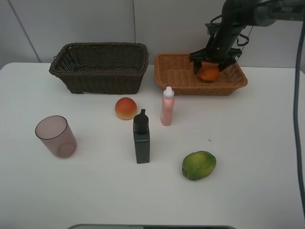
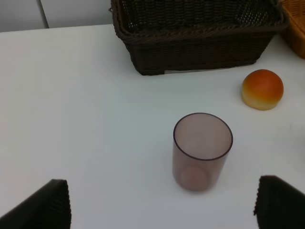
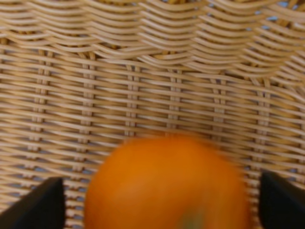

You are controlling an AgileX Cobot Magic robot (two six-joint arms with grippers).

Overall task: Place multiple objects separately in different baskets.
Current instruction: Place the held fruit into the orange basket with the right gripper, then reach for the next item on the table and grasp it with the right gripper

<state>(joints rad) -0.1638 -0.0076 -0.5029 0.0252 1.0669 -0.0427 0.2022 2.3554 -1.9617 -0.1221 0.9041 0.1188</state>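
The right hand (image 3: 164, 200) hangs over the light orange-tan wicker basket (image 1: 200, 88) with its fingers spread wide. The orange tangerine (image 1: 208, 73) sits directly under it, between the two fingertips (image 3: 45, 202). In the right wrist view a strip of weave shows on each side of the fruit, so neither finger is touching it. The tangerine is blurred there, and I cannot tell whether it is resting on the basket floor.

The left hand (image 2: 162, 207) is also spread wide, well above the white surface (image 1: 248, 143). The translucent mauve cup (image 2: 202, 150) stands upright just ahead of it, in line with the gap between its fingers and not touched by them. Beyond the cup, farther from this hand, is the dark brown wicker basket (image 2: 200, 43). The orange-red peach-like fruit (image 2: 262, 89) lies on the surface beside that basket, off toward the right hand's side.

Well apart from both hands, the slim pink white-capped bottle (image 1: 167, 107) and the black rectangular bottle (image 1: 141, 138) stand upright near each other. The green citrus (image 1: 198, 165) lies away from the right hand.
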